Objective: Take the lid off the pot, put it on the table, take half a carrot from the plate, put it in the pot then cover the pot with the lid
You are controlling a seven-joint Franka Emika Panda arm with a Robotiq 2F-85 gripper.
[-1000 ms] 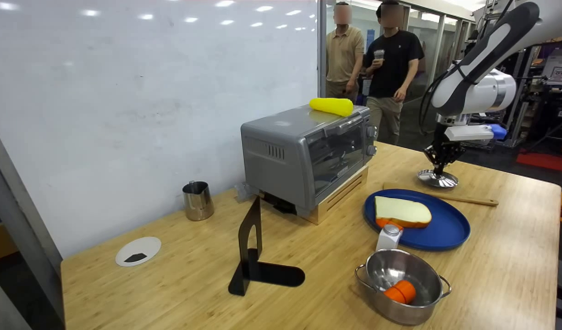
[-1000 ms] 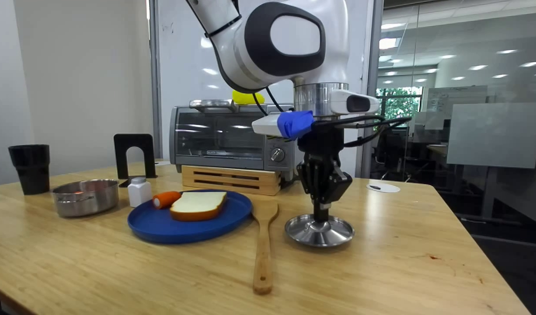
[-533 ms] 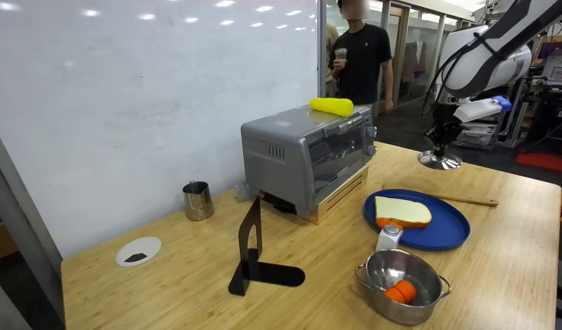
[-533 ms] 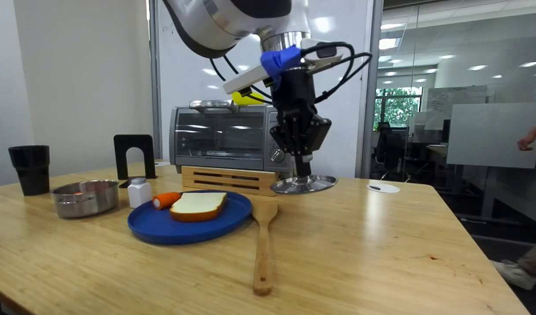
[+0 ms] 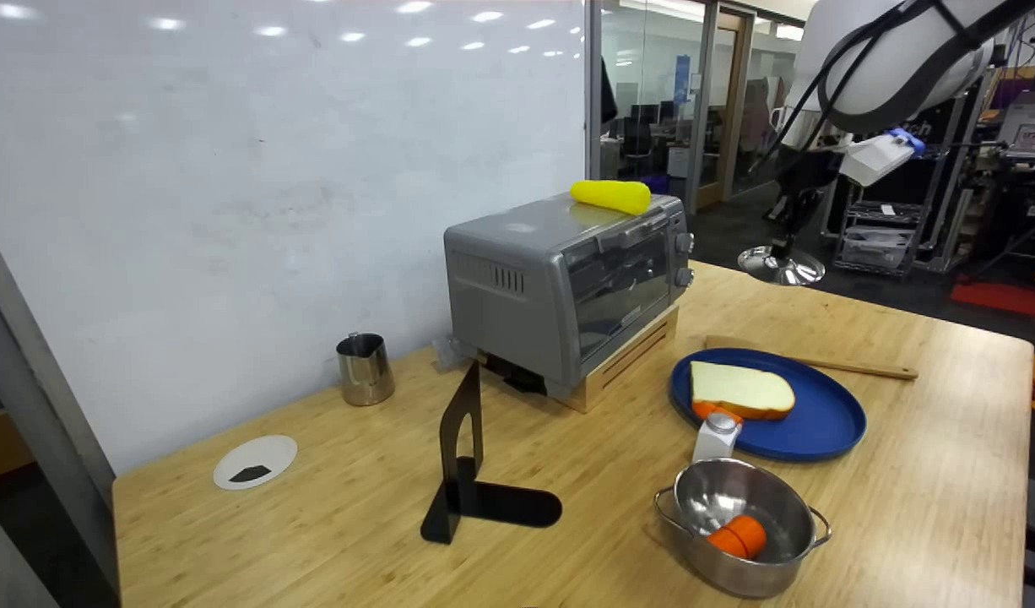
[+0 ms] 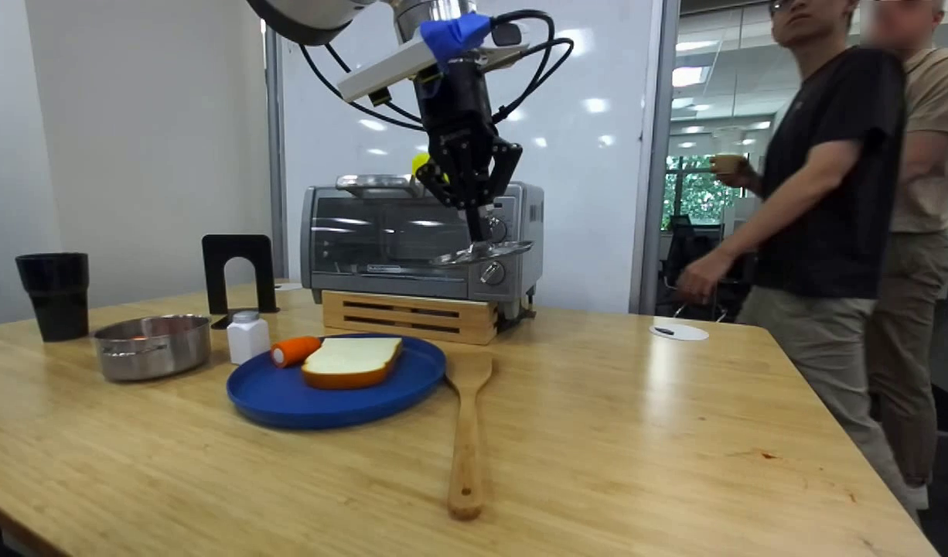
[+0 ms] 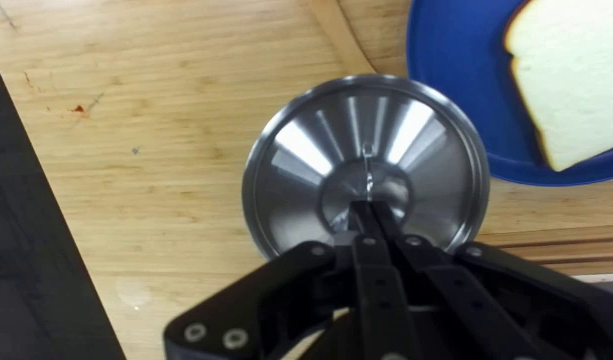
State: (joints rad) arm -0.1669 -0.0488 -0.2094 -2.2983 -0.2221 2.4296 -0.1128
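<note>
Lid is up in the air at the upper right of the frame in an exterior view, slightly tilted, hanging from the gripper; fingers narrow, nearly together, holding it at its middle (exact pinch point hidden). Pot stands uncovered on the table at the lower right of that frame, carrot piece inside, so I'd call this the covering step, not finished. Key relation: pot lies well apart from the lid, almost straight down the frame, with the blue plate and its bread between, and a white shaker just beside the pot. Probably calls for a carry past the plate, then down onto the pot. Lid's round, no long axis to match; levelling it likely matters more. Single gripper, nothing to choose. Versus a second ago: in an exterior view the lid was low at table level, right of the wooden spatula; now it's higher and further left, toward the pot. Grip looks the same. Pot, plate, bread and the other carrot haven't moved. Two passers-by now show at the right edge.
</note>
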